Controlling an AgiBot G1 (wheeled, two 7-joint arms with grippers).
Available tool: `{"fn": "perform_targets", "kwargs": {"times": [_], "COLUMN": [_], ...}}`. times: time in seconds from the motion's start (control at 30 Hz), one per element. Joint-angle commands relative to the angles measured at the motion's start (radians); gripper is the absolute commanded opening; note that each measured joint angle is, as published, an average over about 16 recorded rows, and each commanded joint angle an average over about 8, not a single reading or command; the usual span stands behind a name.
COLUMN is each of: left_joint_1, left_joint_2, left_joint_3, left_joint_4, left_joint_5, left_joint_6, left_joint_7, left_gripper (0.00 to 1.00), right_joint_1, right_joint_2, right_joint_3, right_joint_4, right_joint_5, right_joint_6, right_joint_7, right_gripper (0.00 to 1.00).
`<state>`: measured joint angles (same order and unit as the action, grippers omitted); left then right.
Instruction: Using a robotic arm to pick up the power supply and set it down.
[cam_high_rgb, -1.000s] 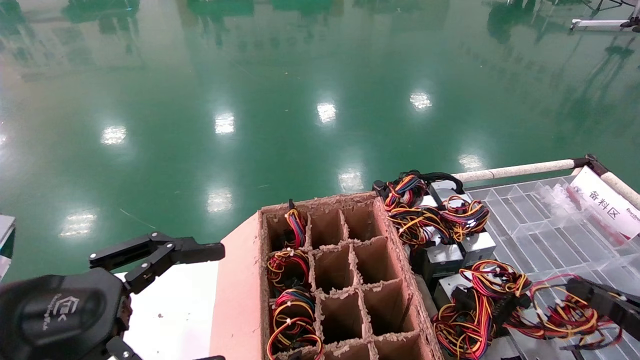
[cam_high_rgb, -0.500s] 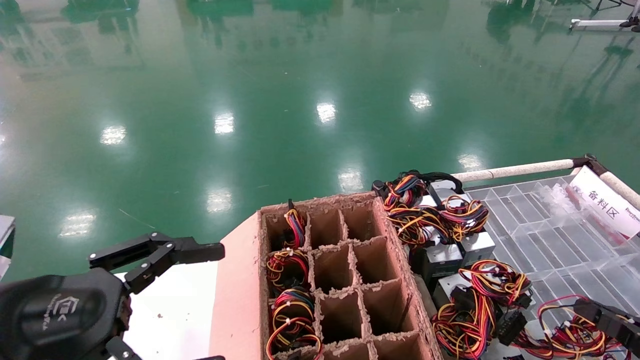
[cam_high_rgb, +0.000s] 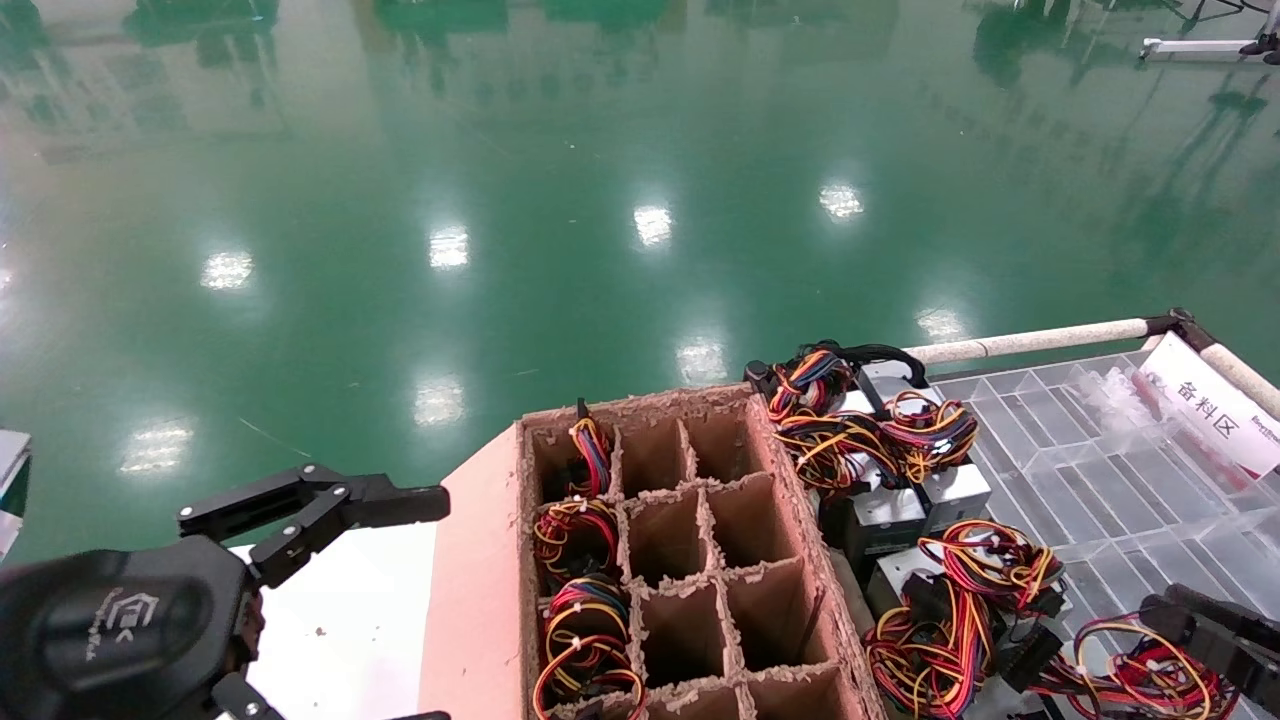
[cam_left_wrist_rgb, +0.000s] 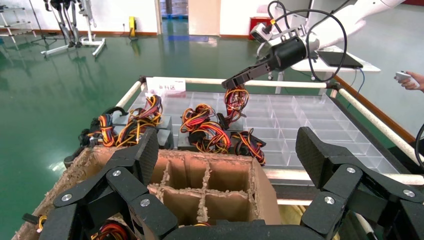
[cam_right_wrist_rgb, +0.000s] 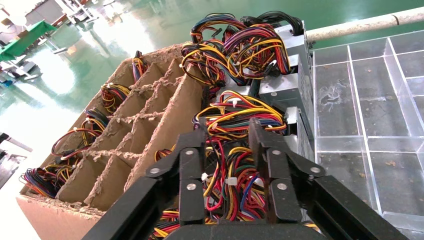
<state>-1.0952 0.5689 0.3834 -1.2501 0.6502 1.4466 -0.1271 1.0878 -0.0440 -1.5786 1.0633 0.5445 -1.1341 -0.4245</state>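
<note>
Several power supplies (cam_high_rgb: 905, 505), grey metal boxes with red, yellow and black wire bundles, lie on the clear tray beside the cardboard box. My right gripper (cam_high_rgb: 1165, 610) is at the near right, starting to open on one power supply's wire bundle (cam_right_wrist_rgb: 227, 180); wires fill the gap between its fingers (cam_right_wrist_rgb: 192, 150). In the left wrist view the white robotic arm (cam_left_wrist_rgb: 360, 12) reaches in, and the bundle (cam_left_wrist_rgb: 235, 102) hangs from its fingertips above the other units. Whether that unit's body is off the tray is hidden. My left gripper (cam_left_wrist_rgb: 230, 150) is open beside the box, holding nothing.
The brown cardboard divider box (cam_high_rgb: 640, 405) has wire bundles (cam_high_rgb: 575, 535) in its left column of cells; its other cells look bare. A clear compartment tray (cam_high_rgb: 1100, 450) with a white sign (cam_high_rgb: 1215, 405) and a padded rail (cam_high_rgb: 1030, 340) lies to the right. Green floor lies beyond.
My right gripper has hardly moved and has started to open on the wire bundle. The left arm has not moved.
</note>
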Motion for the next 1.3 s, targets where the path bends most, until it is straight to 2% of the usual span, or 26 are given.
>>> {"fn": "perform_targets", "kwargs": {"times": [0.03, 0.23, 0.43, 0.67, 0.93, 1.17, 1.3], "left_joint_1": [0.0, 0.0, 0.0, 0.0, 0.0, 0.0, 0.0], "left_joint_2": [0.0, 0.0, 0.0, 0.0, 0.0, 0.0, 0.0], "left_joint_3": [0.0, 0.0, 0.0, 0.0, 0.0, 0.0, 0.0], "left_joint_4": [0.0, 0.0, 0.0, 0.0, 0.0, 0.0, 0.0], "left_joint_5": [0.0, 0.0, 0.0, 0.0, 0.0, 0.0, 0.0], "left_joint_6": [0.0, 0.0, 0.0, 0.0, 0.0, 0.0, 0.0], "left_joint_7": [0.0, 0.0, 0.0, 0.0, 0.0, 0.0, 0.0], "left_gripper": [1.0, 1.0, 1.0, 1.0, 1.0, 1.0, 1.0], "right_joint_1": [0.001, 0.006, 0.023, 0.059, 0.077, 0.084, 0.084], "right_joint_2": [0.0, 0.0, 0.015, 0.089, 0.16, 0.16, 0.139], "right_joint_3": [0.001, 0.004, 0.015, 0.051, 0.083, 0.093, 0.129], "right_joint_4": [0.0, -0.004, -0.013, 0.028, 0.104, 0.105, 0.107], "right_joint_5": [-0.001, -0.015, -0.074, -0.161, -0.207, -0.203, -0.235], "right_joint_6": [0.0, 0.009, 0.034, 0.041, 0.074, 0.058, 0.034], "right_joint_7": [0.001, 0.001, 0.033, 0.083, 0.113, 0.119, 0.125], "right_gripper": [1.0, 1.0, 1.0, 1.0, 1.0, 1.0, 1.0]}}
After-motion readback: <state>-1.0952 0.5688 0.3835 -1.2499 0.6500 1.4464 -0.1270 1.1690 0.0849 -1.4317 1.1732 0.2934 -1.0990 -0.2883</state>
